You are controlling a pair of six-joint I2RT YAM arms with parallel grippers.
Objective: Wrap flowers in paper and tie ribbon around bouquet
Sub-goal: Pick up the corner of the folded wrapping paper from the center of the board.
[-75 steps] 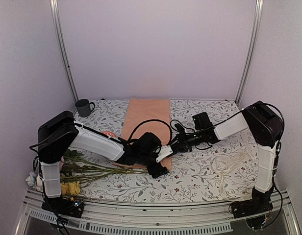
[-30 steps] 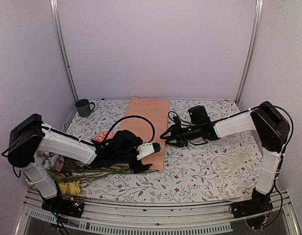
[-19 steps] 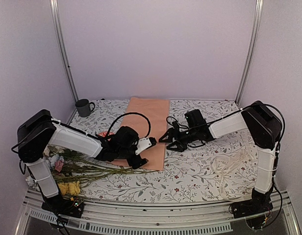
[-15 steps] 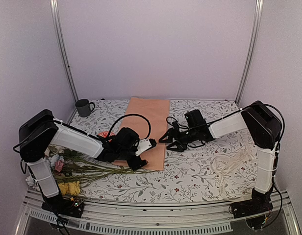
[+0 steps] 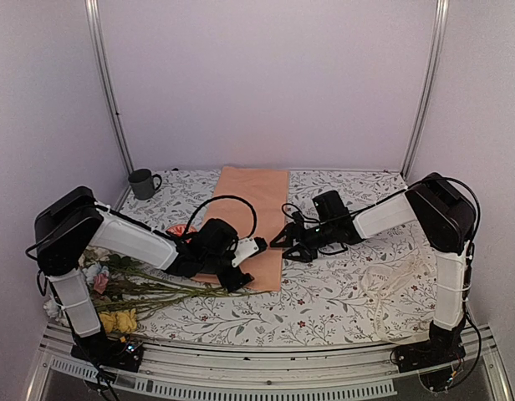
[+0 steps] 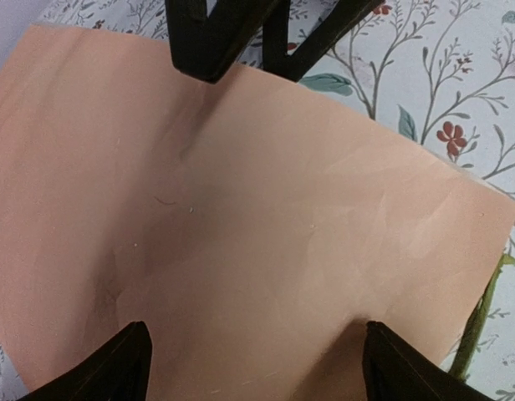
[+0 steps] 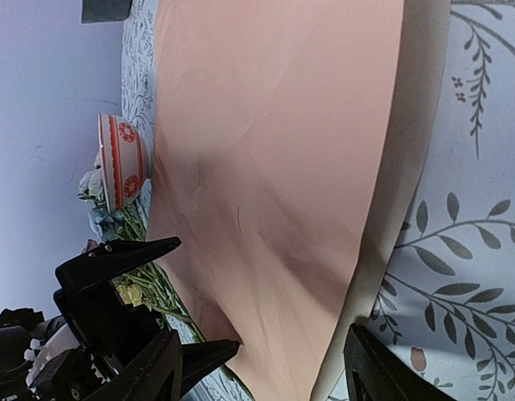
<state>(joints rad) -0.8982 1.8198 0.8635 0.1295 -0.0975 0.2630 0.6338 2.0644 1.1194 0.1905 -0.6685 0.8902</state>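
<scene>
The peach-orange paper (image 5: 251,209) lies flat in the middle of the table. My left gripper (image 5: 252,266) is open low over its near end, the fingertips (image 6: 128,368) spread wide above the sheet (image 6: 241,225). My right gripper (image 5: 287,244) is open too, straddling the paper's right edge (image 7: 266,150) near the front corner and facing the left gripper. The flowers (image 5: 136,288) lie at the front left, with stems reaching under the left arm. One green stem (image 6: 479,322) shows beside the paper's corner. The cream ribbon (image 5: 387,284) lies loose at the front right.
A red-and-white dish (image 5: 181,230) stands just left of the paper, also in the right wrist view as the dish (image 7: 119,159). A dark mug (image 5: 143,182) stands at the back left. Metal frame posts rise at both back corners.
My right gripper has opened wider and come down to the paper's right edge. My left gripper has shifted left and slightly back and stays open.
</scene>
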